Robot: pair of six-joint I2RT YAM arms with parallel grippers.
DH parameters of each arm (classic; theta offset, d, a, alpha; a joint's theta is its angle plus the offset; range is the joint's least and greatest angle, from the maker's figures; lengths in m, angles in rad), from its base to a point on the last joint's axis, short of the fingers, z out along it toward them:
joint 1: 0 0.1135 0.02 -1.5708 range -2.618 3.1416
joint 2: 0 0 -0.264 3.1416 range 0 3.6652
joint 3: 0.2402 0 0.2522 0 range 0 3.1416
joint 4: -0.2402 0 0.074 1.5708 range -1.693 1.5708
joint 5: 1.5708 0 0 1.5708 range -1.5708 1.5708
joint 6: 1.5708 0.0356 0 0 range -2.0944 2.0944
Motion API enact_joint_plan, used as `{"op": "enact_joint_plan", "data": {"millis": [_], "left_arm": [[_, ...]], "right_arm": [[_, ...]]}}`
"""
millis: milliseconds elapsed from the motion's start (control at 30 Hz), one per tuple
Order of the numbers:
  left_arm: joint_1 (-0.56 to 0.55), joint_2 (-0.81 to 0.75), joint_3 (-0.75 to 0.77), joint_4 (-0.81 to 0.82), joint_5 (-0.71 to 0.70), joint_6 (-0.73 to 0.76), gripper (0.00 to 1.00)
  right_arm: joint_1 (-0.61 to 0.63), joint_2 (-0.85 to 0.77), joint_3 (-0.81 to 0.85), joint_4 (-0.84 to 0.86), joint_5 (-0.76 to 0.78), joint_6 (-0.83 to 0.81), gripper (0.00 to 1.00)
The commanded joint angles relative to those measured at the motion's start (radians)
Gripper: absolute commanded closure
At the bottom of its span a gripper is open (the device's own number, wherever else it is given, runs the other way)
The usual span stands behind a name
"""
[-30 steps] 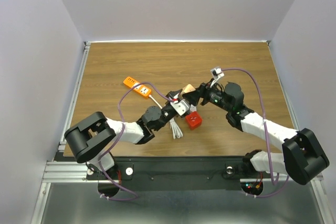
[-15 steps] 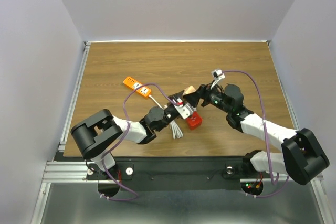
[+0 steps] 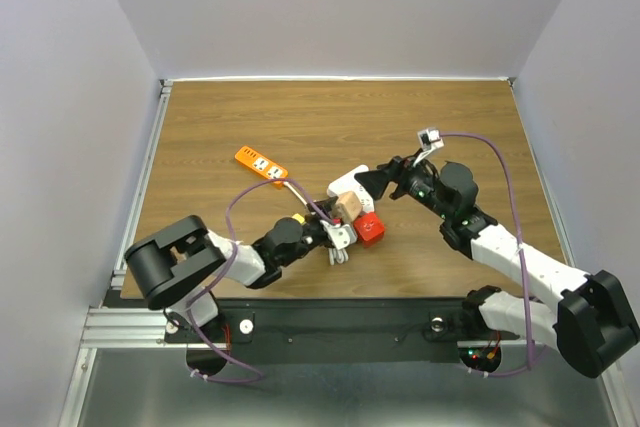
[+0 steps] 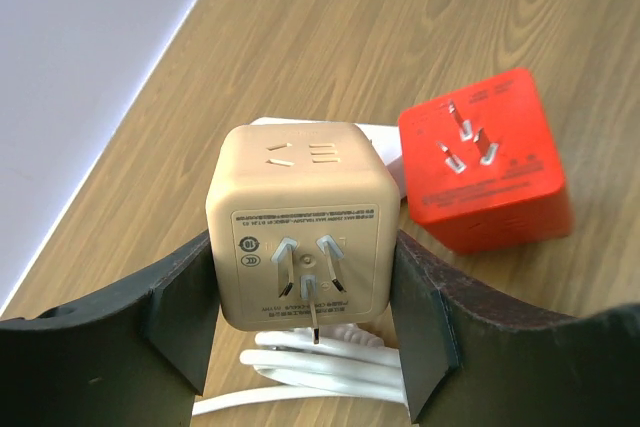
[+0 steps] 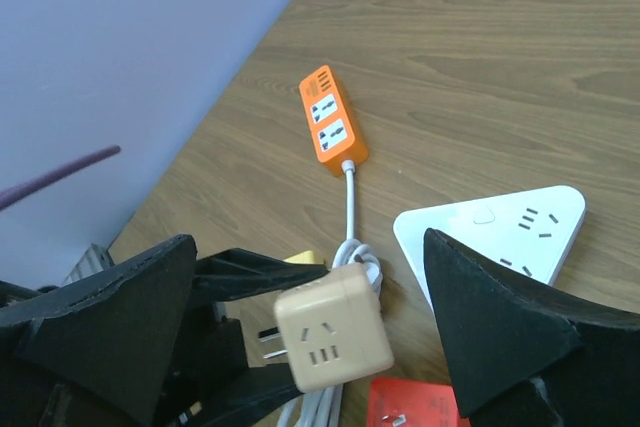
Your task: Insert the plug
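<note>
So, the orange power strip (image 3: 261, 164) lies left of centre on the desk (image 3: 450, 117). My left jaws are pinching the beige cube plug (image 4: 300, 227) mid-desk, toward the near edge, red cube (image 4: 485, 162) beside it. Right jaws spread wide, holding nothing.

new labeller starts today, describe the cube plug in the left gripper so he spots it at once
Start at the middle of the wooden table. There the left gripper clamps a beige cube plug, prongs facing its camera. The red cube beside it has the same shape but lies loose on the table.
</note>
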Motion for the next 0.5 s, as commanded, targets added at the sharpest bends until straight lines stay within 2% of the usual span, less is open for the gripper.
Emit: {"op": "enact_joint_plan", "data": {"millis": [0, 233, 467], "left_arm": [[-0.005, -0.141, -0.04, 0.602, 0.083, -0.017, 1.0], [0.009, -0.418, -0.12, 0.527, 0.197, -0.067, 1.0], [0.021, -0.592, -0.146, 0.439, 0.28, -0.09, 1.0]], "right_arm": [[-0.013, -0.001, 0.041, 0.002, -0.069, -0.018, 0.0], [-0.025, 0.033, 0.057, 0.132, -0.354, 0.032, 0.0], [-0.027, 0.022, 0.043, 0.267, -0.547, 0.12, 0.0]]}}
